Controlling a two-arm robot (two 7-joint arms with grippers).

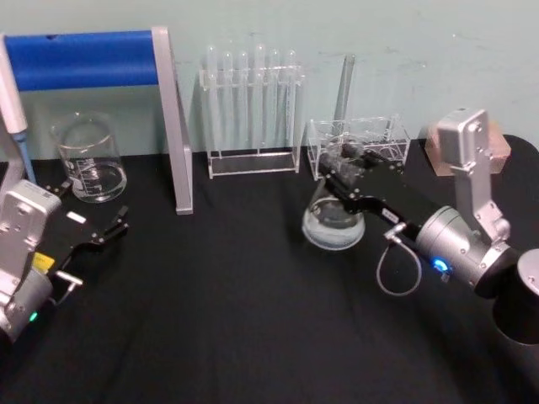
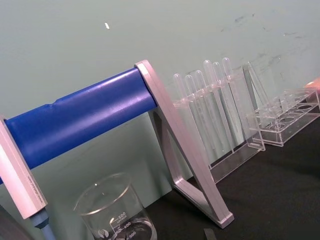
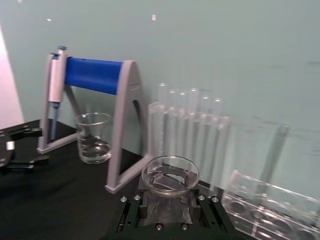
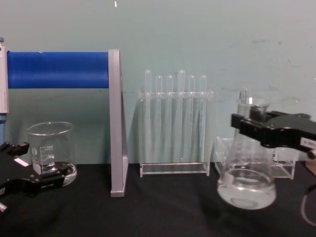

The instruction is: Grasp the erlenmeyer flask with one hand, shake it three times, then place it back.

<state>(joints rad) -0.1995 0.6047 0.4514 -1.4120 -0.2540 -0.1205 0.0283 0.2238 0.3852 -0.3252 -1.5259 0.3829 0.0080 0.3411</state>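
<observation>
Matte black table [image 1: 227, 303], conical glass flask [image 1: 333, 225]

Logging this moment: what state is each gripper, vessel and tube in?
erlenmeyer flask: upright, some clear liquid inside, held by the neck.
right gripper: shut on the flask's neck.
beaker: upright, a little liquid at the bottom.
left gripper: open, idle beside the beaker.
test tubes: upside down in their rack.

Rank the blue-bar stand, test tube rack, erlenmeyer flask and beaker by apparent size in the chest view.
1. blue-bar stand
2-3. test tube rack and erlenmeyer flask, its neck in the right gripper: similar, and the flask stands nearer, so I won't rank them.
4. beaker, near the open left gripper.
</observation>
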